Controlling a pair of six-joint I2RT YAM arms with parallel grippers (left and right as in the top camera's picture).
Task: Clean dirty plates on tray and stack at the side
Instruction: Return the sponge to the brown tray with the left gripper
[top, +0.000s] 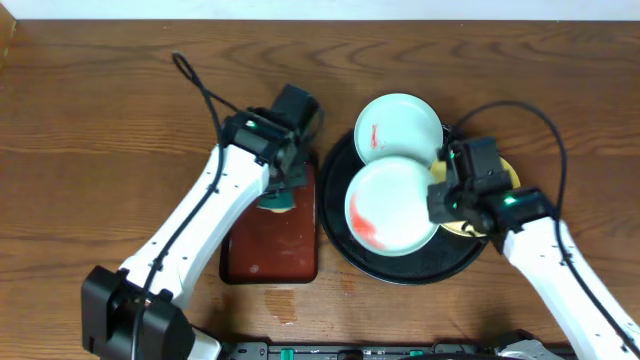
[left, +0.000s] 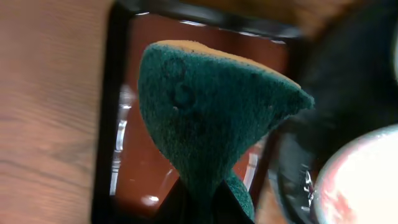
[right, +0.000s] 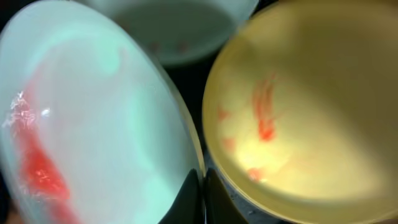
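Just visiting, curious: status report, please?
Left gripper shut on green scouring sponge. Right gripper shut on red-smeared mint-white round plate, over glossy black round tray. Yellow plate close beside it.

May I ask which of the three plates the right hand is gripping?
The mint-white plate with the broad red smear, its rim pinched by the right hand; the other mint plate and yellow plate are not held.

A dark red-brown rectangular tray (top: 270, 250) lies on the brown wooden table (top: 100, 120), glossy enough to catch the lights. Over one short end of it is a dark green sponge (top: 277, 203) with a tan backing (bent into a fold). It does not touch the tray.
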